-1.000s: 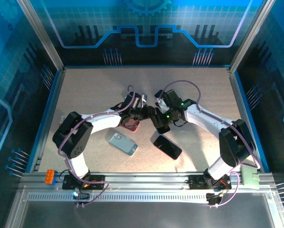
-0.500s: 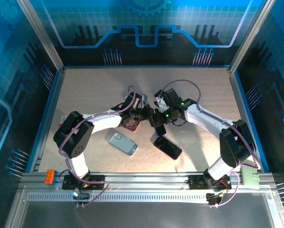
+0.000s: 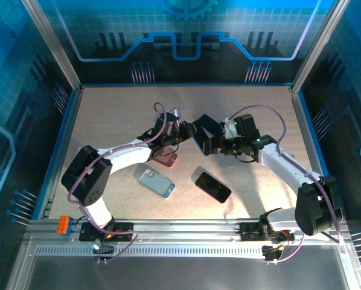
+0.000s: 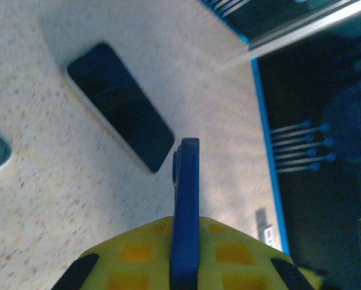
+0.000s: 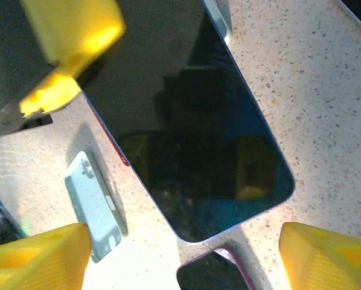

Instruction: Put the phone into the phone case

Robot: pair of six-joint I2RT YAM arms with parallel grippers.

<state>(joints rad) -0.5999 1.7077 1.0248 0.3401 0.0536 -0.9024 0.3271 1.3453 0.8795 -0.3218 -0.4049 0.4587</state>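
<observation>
A dark-screened phone (image 3: 203,130) with a blue rim hangs above the middle of the table, with my left gripper (image 3: 184,134) shut on its edge. In the left wrist view the phone (image 4: 186,199) stands edge-on between the yellow fingers (image 4: 138,248). In the right wrist view its screen (image 5: 192,139) faces the camera. My right gripper (image 3: 215,145) stands open just right of it, its fingers (image 5: 328,257) spread wide and touching nothing. A pale blue phone case (image 3: 156,182) (image 5: 96,205) lies flat nearer the front.
A black phone with a purple rim (image 3: 212,186) (image 4: 120,115) (image 5: 220,275) lies front of centre. A red case (image 3: 166,159) sits under the left arm. Blue walls (image 3: 306,130) close in the table.
My left gripper closed on the phone and raised it toward the back. My right gripper opened, let go and drew back to the right.
</observation>
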